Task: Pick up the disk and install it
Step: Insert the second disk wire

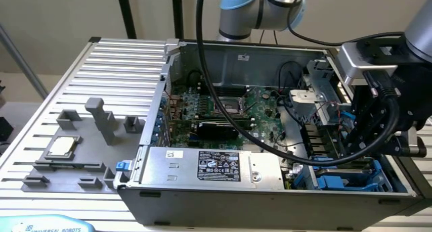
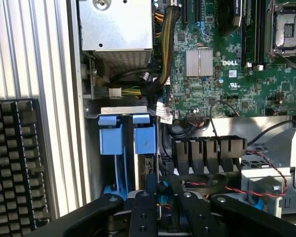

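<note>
Ribbed aluminium tabletop (image 1: 115,60) runs under everything in the exterior view. At its nine o'clock side sits a grey fixture plate (image 1: 74,179) with a small square CPU chip (image 1: 60,147) resting in one pocket. To the right of that stands the open computer case (image 1: 159,100), lid off. Along the case's six o'clock edge lies the power supply box (image 1: 212,166) with its black-and-white label. The green motherboard (image 1: 223,110) fills the middle, and black cables loop over it. At the case's five o'clock corner is the drive bay (image 1: 368,184), where blue plastic shows. The arm (image 1: 412,35) reaches down over that corner from two o'clock, its black wrist hardware hanging just above the bay.

In the wrist view the gripper (image 2: 165,210) points straight at two blue carrier tabs side by side in the bay. The disk (image 2: 144,140) appears to be the one with a dark body behind its tab, nearer the motherboard side. It stands on edge in its slot, beside the other blue carrier (image 2: 111,138).

The disk lies dead ahead of the gripper, very near it, and its long axis runs along the slot towards the gripper. The black gripper parts crowd the slot mouth, so I cannot tell whether the jaws are apart or clamped on the disk's near edge. Judging by how deep it sits, the disk looks largely in place.
</note>
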`<state>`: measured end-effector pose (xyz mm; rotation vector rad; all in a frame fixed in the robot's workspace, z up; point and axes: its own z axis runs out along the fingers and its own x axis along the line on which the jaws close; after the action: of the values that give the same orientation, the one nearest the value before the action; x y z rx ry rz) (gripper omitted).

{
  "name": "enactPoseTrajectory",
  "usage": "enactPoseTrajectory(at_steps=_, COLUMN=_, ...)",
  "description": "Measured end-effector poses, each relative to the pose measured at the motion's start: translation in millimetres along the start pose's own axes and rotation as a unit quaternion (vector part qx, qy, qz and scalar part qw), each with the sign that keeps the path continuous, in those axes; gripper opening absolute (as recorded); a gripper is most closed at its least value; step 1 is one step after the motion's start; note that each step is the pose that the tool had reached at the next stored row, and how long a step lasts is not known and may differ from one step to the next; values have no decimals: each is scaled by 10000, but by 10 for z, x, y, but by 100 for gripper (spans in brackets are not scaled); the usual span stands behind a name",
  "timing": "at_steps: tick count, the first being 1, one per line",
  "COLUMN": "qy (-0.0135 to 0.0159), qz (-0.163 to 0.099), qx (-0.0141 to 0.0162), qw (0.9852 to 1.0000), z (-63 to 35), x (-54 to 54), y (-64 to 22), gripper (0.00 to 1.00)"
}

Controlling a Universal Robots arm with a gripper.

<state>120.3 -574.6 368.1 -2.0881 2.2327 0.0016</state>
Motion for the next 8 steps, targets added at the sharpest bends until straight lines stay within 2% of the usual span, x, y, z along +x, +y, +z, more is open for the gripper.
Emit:
enactPoseTrajectory(at_steps=4, qy=13, qz=-1, qx=2, qw=10000, z=26, x=-9, y=3, gripper=22)
enactPoseTrajectory(at_steps=5, qy=15, qz=-1, qx=2, qw=10000, z=30, x=-10, y=5, gripper=16)
enactPoseTrajectory(at_steps=8, qy=16, qz=-3, qx=11, qw=10000, z=31, x=-9, y=50, gripper=16)
